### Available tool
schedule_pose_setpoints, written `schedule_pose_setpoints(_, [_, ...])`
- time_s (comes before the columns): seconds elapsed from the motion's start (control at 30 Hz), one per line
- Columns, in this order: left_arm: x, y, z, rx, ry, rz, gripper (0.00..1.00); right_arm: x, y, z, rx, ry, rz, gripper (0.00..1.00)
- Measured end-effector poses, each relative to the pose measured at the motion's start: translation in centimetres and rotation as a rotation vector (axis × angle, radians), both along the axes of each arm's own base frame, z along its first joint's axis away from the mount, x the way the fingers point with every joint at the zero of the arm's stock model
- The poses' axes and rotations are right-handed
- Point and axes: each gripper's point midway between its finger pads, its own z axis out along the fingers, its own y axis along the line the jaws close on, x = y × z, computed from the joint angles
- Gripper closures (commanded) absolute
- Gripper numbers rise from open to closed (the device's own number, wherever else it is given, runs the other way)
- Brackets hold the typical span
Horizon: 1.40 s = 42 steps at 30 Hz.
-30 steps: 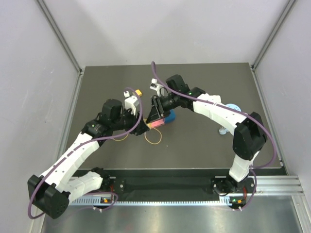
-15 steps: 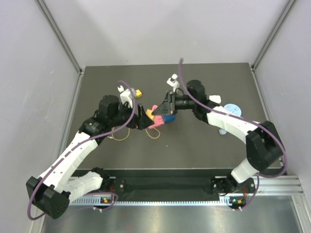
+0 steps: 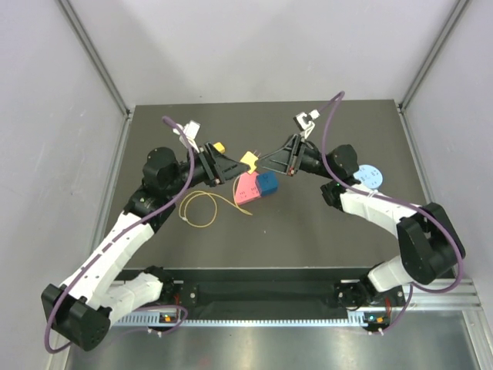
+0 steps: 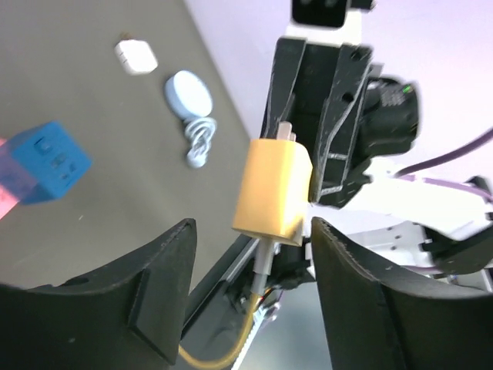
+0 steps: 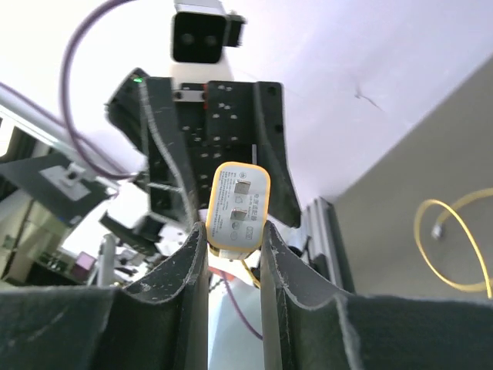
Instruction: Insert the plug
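Note:
The yellow plug [image 3: 248,159] hangs in the air above the pink and blue socket cube [image 3: 256,186], which lies on the dark table. My right gripper [image 3: 266,162] is shut on the plug; in the right wrist view the plug [image 5: 237,206] sits between the fingers with its two metal prongs facing the camera. My left gripper [image 3: 226,167] is open just left of the plug. In the left wrist view the plug [image 4: 273,189] floats between the spread fingers [image 4: 166,285] without touching them. The plug's yellow cable [image 3: 202,208] loops down onto the table.
A blue disc [image 3: 368,176] with a white coiled cord lies at the right, also in the left wrist view [image 4: 189,92], beside a small white adapter [image 4: 136,56]. A small yellow piece [image 3: 219,146] lies behind my left gripper. Grey walls close in three sides.
Both grippers have risen from the socket cube and stayed close together. The plug has come up with my right gripper.

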Motion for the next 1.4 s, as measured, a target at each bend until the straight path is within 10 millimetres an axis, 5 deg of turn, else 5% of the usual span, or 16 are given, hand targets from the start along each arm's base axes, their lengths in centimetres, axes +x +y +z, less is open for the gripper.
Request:
schedule_pose_setpoints(0.23, [0.0, -0.3, 2.4, -0.121, -0.027, 0.003, 0.48, -0.7, -0.6, 1.8, 0.105, 0.005, 0.019, 1.0])
schedule_pose_setpoints(0.63, [0.1, -0.7, 3.1, -0.202, -0.01, -0.012, 0.61, -0.6, -0.9, 1.6, 0.135, 0.031, 0.005, 1.0])
schedule_pose_setpoints(1.1, [0.7, -1.1, 1.7, -0.215, 0.045, -0.019, 0.54, 0.0, -1.0, 0.6, 0.135, 0.054, -0.031, 1.0])
schedule_pose_setpoints(1.13, [0.7, -1.1, 1.6, -0.214, 0.048, -0.019, 0.56, 0.1, -1.0, 0.4, 0.133, 0.059, -0.034, 1.0])
schedule_pose_setpoints(1.23, [0.8, -1.1, 1.5, -0.215, 0.053, -0.019, 0.81, 0.3, -0.9, 0.2, 0.132, 0.062, -0.039, 1.0])
schedule_pose_setpoints(1.27, [0.8, -1.2, 1.5, -0.215, 0.055, -0.02, 0.99, 0.3, -0.8, 0.2, 0.132, 0.059, -0.041, 1.0])
schedule_pose_setpoints(1.4, [1.0, -1.2, 1.1, -0.203, 0.055, -0.016, 1.0, 0.4, -0.8, 0.0, 0.129, 0.058, -0.044, 0.92])
